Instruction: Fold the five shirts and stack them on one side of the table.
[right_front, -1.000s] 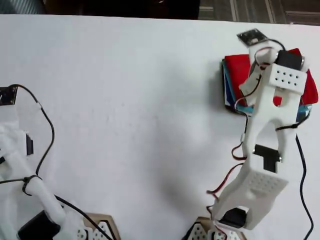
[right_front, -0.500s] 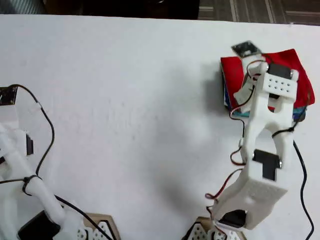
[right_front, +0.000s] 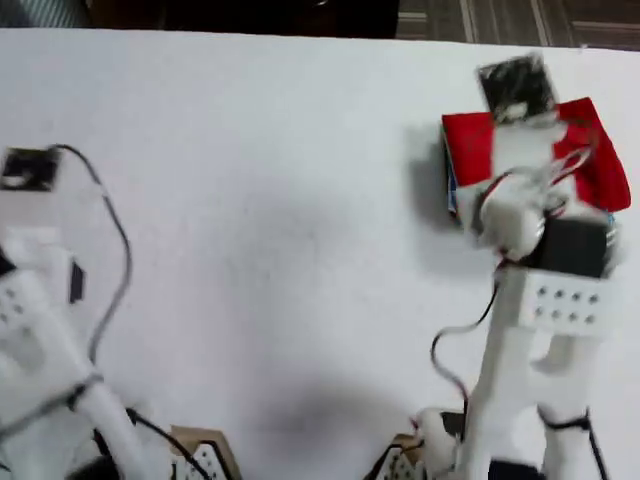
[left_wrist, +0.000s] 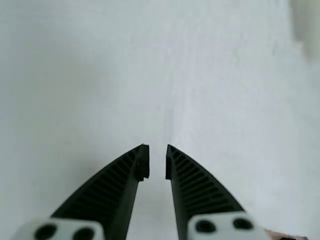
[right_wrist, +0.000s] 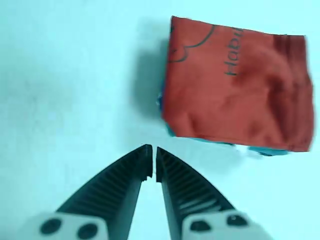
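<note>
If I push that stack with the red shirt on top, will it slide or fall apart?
Likely soft and floppy: the red shirt is wrinkled cloth. Pushed low, the stack would probably slide on the smooth table; pushed at the top, layers may shear, since teal edges already peek out below.

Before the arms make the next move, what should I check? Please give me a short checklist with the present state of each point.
1. Right gripper empty, jaws shut: ok.
2. Right gripper beside the stack, not touching it: ok.
3. Left gripper empty, over bare table: ok.
4. Red shirt folded, on top of the stack: ok.
5. Stack near one side of the table: ok.
6. Five shirts in the stack: cannot tell; under the red shirt teal edges and bits of white show.
</note>
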